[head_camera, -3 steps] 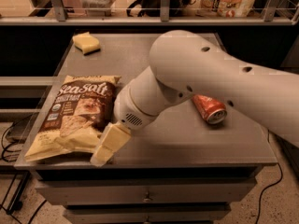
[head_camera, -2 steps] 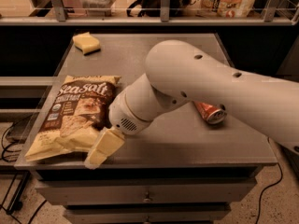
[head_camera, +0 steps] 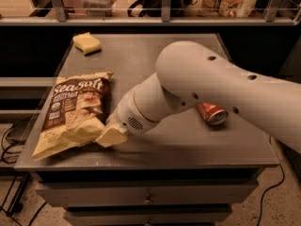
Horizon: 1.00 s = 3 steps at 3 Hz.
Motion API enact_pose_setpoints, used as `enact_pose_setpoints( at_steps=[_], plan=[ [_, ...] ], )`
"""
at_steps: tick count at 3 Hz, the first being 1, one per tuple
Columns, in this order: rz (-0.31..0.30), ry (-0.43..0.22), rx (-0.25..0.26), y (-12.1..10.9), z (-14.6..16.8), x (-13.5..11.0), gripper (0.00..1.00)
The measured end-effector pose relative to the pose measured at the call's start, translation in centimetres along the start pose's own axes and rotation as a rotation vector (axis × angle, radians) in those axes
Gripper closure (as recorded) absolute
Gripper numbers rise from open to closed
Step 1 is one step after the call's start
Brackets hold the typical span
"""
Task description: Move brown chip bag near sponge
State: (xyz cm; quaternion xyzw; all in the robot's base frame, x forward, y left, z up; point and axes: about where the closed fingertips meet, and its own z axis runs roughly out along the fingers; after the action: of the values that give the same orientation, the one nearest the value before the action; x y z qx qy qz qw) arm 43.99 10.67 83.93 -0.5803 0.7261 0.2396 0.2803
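A grey table [head_camera: 188,149] holds everything. A thick white arm [head_camera: 211,88] reaches in over the table's right side. The bag [head_camera: 75,112] lies flat on the table's front left, dark brown with cream ends. It is probably light, puffy and slippery, with brittle chips inside, so a pinch on a crimped edge looks safer than a squeeze of the middle. The gripper [head_camera: 111,136] sits low at the table's front, touching the bag's lower right edge. Whether it is clamped cannot be told. The sponge [head_camera: 87,43] rests at the table's back left.
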Motion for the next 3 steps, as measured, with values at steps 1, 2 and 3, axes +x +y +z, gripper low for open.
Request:
enact_pose_setpoints(
  at_steps=[1, 2, 3],
  plan=[
    [0.018, -0.029, 0.030, -1.0, -1.3, -0.2, 0.88],
    [0.039, -0.077, 0.048, -2.5, -2.3, -1.0, 1.00],
    [0.076, -0.149, 0.075, -5.6, -3.0, -2.6, 1.00]
  ],
)
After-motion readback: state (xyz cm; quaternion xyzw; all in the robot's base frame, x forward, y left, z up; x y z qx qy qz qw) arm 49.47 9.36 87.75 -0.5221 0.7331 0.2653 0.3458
